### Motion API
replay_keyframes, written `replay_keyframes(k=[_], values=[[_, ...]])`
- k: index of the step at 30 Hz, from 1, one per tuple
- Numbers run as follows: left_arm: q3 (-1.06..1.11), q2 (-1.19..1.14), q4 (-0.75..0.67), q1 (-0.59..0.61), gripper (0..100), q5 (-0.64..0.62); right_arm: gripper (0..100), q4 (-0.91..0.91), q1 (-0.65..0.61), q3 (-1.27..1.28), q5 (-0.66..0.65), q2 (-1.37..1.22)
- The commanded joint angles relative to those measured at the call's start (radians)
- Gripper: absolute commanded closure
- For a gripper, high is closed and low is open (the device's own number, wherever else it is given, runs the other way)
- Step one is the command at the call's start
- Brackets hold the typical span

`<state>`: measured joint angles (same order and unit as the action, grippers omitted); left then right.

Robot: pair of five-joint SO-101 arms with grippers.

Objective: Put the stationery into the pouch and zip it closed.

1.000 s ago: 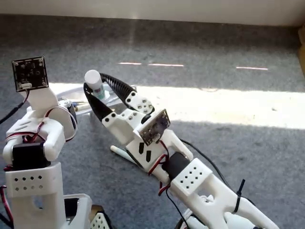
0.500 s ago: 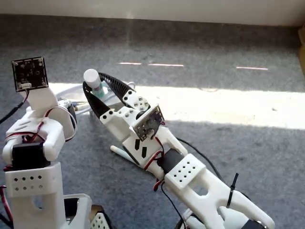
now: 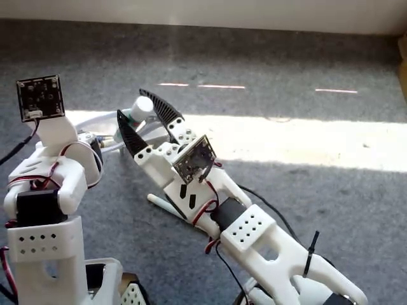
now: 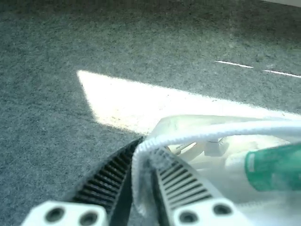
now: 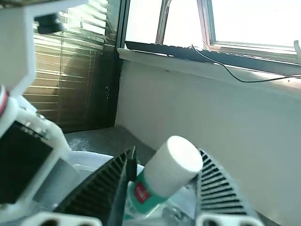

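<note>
A glue stick (image 3: pixel 140 109) with a white cap and green body leans tilted between the black fingers of my right gripper (image 3: pixel 131 105), which stands open over the clear pouch (image 3: pixel 95 124). From the right wrist, the glue stick (image 5: pixel 164 174) rests against one finger, with a gap to the other. My left gripper (image 4: pixel 146 147) is shut on the pouch's white zipper edge (image 4: pixel 207 132) and holds it up. The green glue stick (image 4: pixel 275 167) lies at the pouch mouth. A white pen (image 3: pixel 162 204) lies on the carpet under the right arm.
The left arm (image 3: pixel 51 171) stands at the left, its camera board raised. Grey carpet (image 3: pixel 286 70) runs around the pouch, crossed by a bright band of sunlight. A wall and window sill rise behind in the right wrist view.
My right gripper has opened. The glue stick, held upright before, has tipped over with its cap swung to the right and sunk toward the pouch.
</note>
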<state>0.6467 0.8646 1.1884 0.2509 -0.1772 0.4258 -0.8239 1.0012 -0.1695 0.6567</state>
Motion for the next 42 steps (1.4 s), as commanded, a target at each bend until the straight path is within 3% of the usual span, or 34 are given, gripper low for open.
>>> replay_keyframes(k=[1, 7, 14, 19, 32, 36, 42], values=[[0.022, -0.016, -0.006, -0.005, 99, -0.005, 82.6, -0.010, 0.019, -0.059, 0.008, 0.120], [0.022, -0.016, -0.006, -0.005, 99, -0.005, 86.6, -0.255, 0.019, -0.067, 0.009, 0.289], [0.022, -0.019, -0.006, -0.005, 99, -0.005, 99.6, -0.312, 0.022, -0.087, 0.103, 0.438], [0.022, -0.021, -0.006, -0.005, 99, -0.005, 99.3, -0.433, 0.024, -0.151, 0.106, 0.521], [0.064, -0.015, -0.052, -0.005, 99, -0.005, 99.3, -1.168, 0.025, -0.492, 0.101, 0.533], [0.064, -0.015, -0.054, 0.016, 99, -0.008, 99.3, -1.339, 0.027, -0.406, 0.106, 0.539], [0.064, -0.015, -0.075, 0.081, 99, -0.015, 99.2, -1.434, 0.021, -0.209, 0.100, 0.539]])
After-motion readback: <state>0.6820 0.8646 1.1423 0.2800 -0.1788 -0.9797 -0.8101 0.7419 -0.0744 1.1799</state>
